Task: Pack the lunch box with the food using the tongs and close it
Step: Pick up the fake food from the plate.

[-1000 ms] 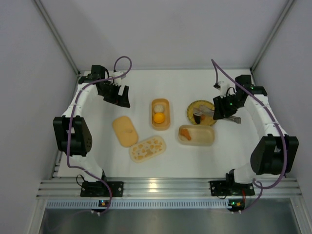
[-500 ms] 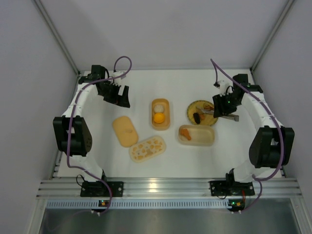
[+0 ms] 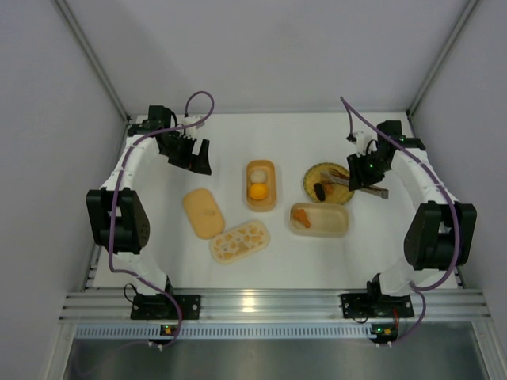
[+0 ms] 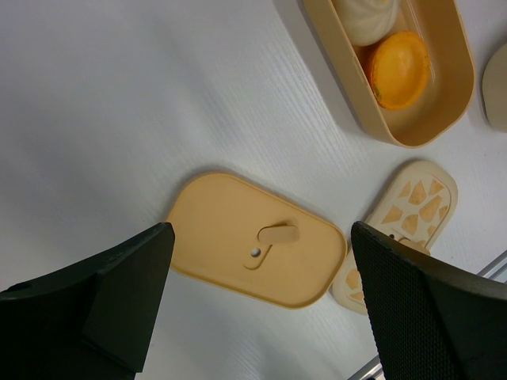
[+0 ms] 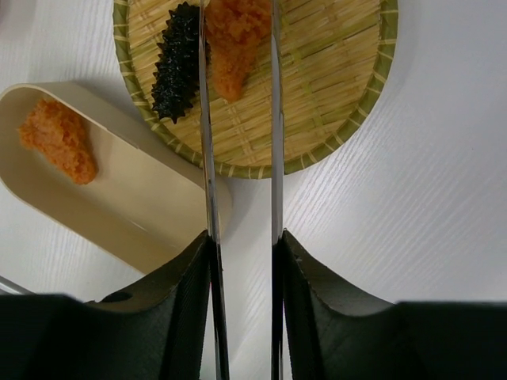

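Note:
My right gripper is shut on the silver tongs, whose two arms reach out over the woven plate. Their tips straddle an orange chunk; a dark spiky piece lies just left of it. Next to the plate is an open lunch box holding another orange chunk. In the top view the right gripper hovers at the plate's right side. A second open box holds a whitish ball and a yellow-orange ball. My left gripper stands open and empty at the far left.
Two lids lie on the table: a plain tan one and a patterned one. The left wrist view looks down on the tan lid, the patterned lid and the two-ball box. Enclosure walls stand on three sides.
My right gripper, with the tongs, has shifted slightly toward the back over the plate. The left arm has not moved.

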